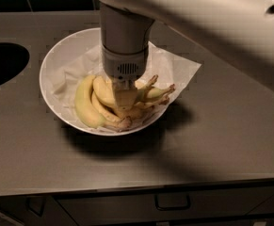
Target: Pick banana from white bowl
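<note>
In the white bowl (56,69), the gripper (125,99) rests on the banana (103,90); whether its jaws hold it, I cannot tell.

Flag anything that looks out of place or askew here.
The crumpled paper lining sits askew: one corner sticks out over the right rim of the white bowl onto the counter. Nothing looks spilled or damaged. The end effector is down among the bananas in the bowl.
</note>
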Controlling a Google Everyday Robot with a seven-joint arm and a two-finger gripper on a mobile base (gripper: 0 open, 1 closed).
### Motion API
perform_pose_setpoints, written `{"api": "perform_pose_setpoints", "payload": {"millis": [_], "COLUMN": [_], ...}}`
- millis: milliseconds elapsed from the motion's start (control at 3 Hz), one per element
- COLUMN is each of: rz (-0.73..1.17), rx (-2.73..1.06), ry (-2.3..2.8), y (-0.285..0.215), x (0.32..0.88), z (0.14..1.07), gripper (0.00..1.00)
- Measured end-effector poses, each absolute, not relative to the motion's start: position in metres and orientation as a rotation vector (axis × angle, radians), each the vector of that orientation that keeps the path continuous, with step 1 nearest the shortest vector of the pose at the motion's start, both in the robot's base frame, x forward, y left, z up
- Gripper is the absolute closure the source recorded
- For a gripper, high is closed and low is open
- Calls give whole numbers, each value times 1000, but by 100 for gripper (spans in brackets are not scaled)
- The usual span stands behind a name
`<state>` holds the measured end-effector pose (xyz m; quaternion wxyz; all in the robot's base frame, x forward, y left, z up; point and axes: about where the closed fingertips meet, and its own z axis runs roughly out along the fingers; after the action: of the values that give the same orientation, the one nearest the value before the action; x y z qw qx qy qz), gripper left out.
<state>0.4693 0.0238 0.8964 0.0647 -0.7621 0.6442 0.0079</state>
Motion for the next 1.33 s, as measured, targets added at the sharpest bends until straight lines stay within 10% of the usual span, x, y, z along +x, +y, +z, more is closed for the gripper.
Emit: {"api": "perform_pose_setpoints", "payload": {"millis": [1000, 1333], "rz": [24, 24], "rx": [-2300, -2300], "ry": [1944, 1944], "y": [24, 24], "x": [469, 470], "z": [896, 896], "gripper": [12, 12]}}
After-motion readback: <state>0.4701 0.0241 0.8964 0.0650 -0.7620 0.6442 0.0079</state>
